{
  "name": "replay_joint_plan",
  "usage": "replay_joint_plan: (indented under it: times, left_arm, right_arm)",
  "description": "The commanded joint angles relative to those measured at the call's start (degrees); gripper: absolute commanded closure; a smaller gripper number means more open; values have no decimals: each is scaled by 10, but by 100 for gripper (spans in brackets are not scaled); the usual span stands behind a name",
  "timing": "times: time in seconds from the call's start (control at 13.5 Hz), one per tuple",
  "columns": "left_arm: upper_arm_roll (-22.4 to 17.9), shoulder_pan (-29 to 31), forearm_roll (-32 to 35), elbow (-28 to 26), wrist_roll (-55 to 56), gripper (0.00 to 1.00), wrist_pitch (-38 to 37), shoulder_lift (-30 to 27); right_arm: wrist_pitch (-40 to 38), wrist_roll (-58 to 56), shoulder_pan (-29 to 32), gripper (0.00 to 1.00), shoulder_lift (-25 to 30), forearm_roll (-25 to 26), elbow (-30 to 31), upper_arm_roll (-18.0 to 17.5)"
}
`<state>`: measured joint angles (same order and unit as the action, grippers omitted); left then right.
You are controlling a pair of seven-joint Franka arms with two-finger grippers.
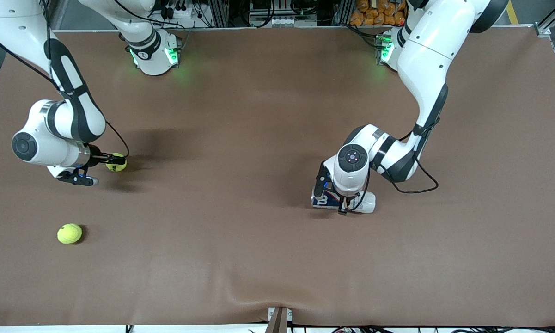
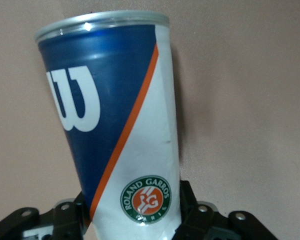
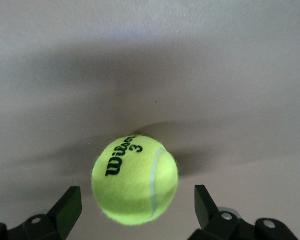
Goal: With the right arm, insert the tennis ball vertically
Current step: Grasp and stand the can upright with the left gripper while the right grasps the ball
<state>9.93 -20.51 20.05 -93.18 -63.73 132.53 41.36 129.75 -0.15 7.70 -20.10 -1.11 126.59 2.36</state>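
Note:
A yellow-green tennis ball (image 1: 116, 162) (image 3: 135, 180) rests on the brown table toward the right arm's end. My right gripper (image 1: 112, 162) (image 3: 137, 197) is down at the ball and open, one finger on each side with a gap to each. A blue-and-white tennis ball can (image 1: 367, 202) (image 2: 115, 110) with an orange stripe lies on its side toward the left arm's end. My left gripper (image 1: 342, 203) (image 2: 135, 215) is closing on the can's white end, one finger on each side.
A second tennis ball (image 1: 69, 233) lies nearer to the front camera than the first one, toward the right arm's end. The brown mat (image 1: 259, 138) covers the whole table and has a wrinkle near its front edge.

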Motion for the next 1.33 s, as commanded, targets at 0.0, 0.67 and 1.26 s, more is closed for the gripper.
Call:
replay_joint_plan:
  times: [0.0, 0.67, 1.26]
  left_arm:
    - [0, 2, 13, -6, 6, 42, 6, -8]
    - [25, 5, -198, 64, 2, 37, 13, -19]
    - [55, 32, -490, 105, -174, 35, 70, -14]
  right_arm:
    - [14, -6, 6, 0, -11, 3, 8, -5]
    - [47, -5, 8, 0, -31, 3, 7, -6]
    - [40, -4, 19, 67, -20, 3, -13, -6]
